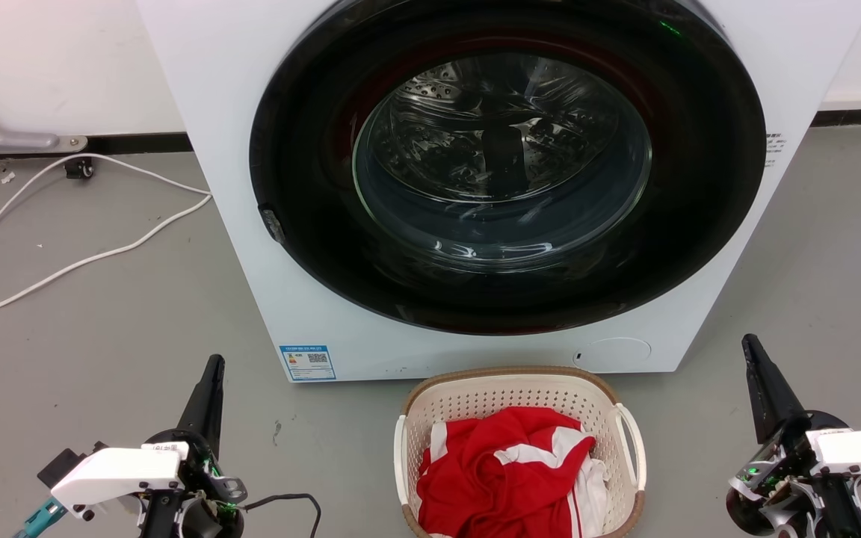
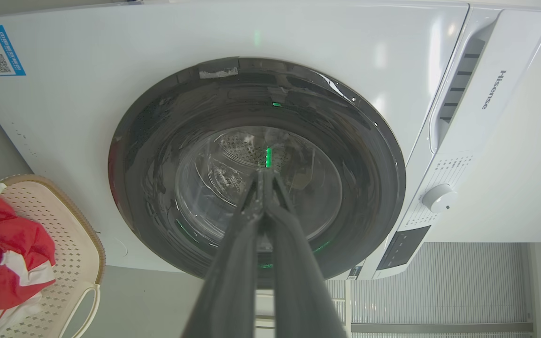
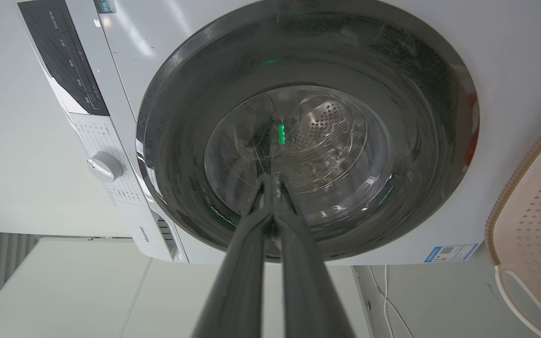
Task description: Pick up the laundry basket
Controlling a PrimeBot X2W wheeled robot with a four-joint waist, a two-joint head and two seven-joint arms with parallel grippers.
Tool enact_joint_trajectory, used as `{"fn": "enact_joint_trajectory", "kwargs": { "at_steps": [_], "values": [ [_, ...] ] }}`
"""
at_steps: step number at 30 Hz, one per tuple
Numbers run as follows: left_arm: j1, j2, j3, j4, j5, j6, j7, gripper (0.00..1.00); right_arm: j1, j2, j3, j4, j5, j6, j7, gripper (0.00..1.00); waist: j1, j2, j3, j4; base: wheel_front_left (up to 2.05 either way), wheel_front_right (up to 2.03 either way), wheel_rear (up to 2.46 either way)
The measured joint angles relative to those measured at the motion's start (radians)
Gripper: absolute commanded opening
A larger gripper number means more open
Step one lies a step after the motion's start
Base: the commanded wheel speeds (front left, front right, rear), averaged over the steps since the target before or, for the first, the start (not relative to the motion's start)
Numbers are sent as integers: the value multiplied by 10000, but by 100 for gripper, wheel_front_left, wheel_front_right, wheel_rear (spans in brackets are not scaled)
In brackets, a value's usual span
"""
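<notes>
The laundry basket (image 1: 505, 396) sits on the floor just in front of the washing machine, cream with a brown rim and white loop handles on its left and right sides. A red and white garment (image 1: 505, 471) lies inside it. My left gripper (image 1: 214, 366) is shut, hovering well left of the basket and pointing at the machine. My right gripper (image 1: 750, 345) is shut too, well right of the basket. In the left wrist view the basket (image 2: 80, 244) shows at the lower left, beside my shut left gripper (image 2: 265, 174). In the right wrist view the basket (image 3: 529, 225) shows at the right edge, beside my shut right gripper (image 3: 273, 177).
The big white washing machine (image 1: 251, 90) with its dark round door (image 1: 505, 164) closed stands right behind the basket. White cables (image 1: 64, 261) run over the grey floor at the left. Bare floor lies on both sides of the basket.
</notes>
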Motion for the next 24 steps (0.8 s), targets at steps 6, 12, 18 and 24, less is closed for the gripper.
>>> {"fn": "enact_joint_trajectory", "kwargs": {
  "at_steps": [6, 12, 18, 24],
  "values": [
    [0, 0, 0, 0, 0, 0, 0, 0, 0, 0, 0, 0, 0, 0, 0, 0, 0, 0, 0, 0, 0, 0, 0],
    [0, 0, 0, 0, 2, 0, 0, 0, 0, 0, 0, 0, 0, 0, 0, 0, 0, 0, 0, 0, 0, 0, 0],
    [0, 0, 0, 0, 0, 0, 0, 0, 0, 0, 0, 0, 0, 0, 0, 0, 0, 0, 0, 0, 0, 0, 0],
    [0, 0, 0, 0, 0, 0, 0, 0, 0, 0, 0, 0, 0, 0, 0, 0, 0, 0, 0, 0, 0, 0, 0]
  ]
}}
